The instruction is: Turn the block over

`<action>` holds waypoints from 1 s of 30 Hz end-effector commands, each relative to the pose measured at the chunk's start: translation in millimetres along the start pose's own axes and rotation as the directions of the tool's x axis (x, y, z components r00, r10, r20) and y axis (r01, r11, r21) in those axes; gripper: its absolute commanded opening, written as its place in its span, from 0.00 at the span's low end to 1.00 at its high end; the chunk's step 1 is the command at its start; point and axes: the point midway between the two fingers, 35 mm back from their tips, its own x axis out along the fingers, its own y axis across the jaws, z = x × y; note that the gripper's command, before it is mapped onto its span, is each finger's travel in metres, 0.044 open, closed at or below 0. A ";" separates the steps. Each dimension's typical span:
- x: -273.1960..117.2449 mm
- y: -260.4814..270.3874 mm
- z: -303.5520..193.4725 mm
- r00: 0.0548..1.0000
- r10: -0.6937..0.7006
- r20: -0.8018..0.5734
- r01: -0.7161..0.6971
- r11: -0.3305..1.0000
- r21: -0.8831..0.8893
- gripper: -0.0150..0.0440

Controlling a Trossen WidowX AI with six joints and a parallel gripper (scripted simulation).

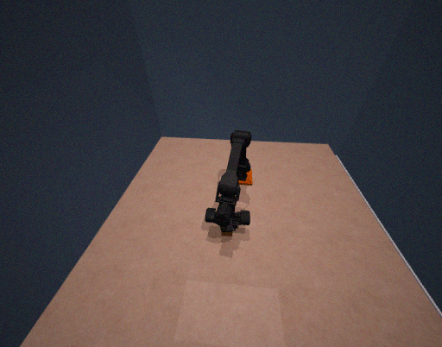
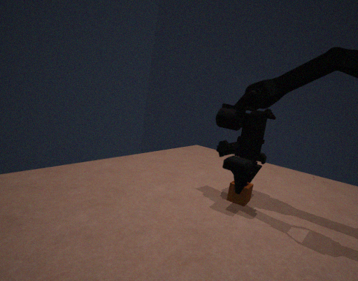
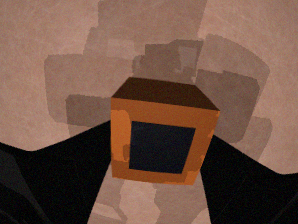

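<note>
block [image 3: 161, 137]: sitting on the table [image 2: 114, 217], orange, dark marked side facing up
gripper [image 2: 240, 190]: pointing straight down over the block, 1 finger sitting on each side
fingers: standing at roughly half width, pressing against the block's 2 side faces, gripping it
arm [image 1: 235, 166]: reaching out over mid-table

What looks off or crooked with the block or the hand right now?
Nothing stands out. The orange block sits flat on the table, dark marked face up, centred between the hand's fingers, which press its two sides squarely. No tilt or damage shows.
</note>
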 end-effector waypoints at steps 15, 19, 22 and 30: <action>-0.6 -0.4 0.1 1.000 -0.003 0.000 0.003 1.000 0.002 0.38; -20.8 -0.4 0.4 1.000 -0.003 0.000 0.003 1.000 0.002 0.25; -29.7 -0.3 0.1 1.000 -0.003 0.000 0.003 1.000 0.002 0.25; -27.8 -0.7 1.2 0.999 -0.001 0.052 0.001 1.000 0.005 0.25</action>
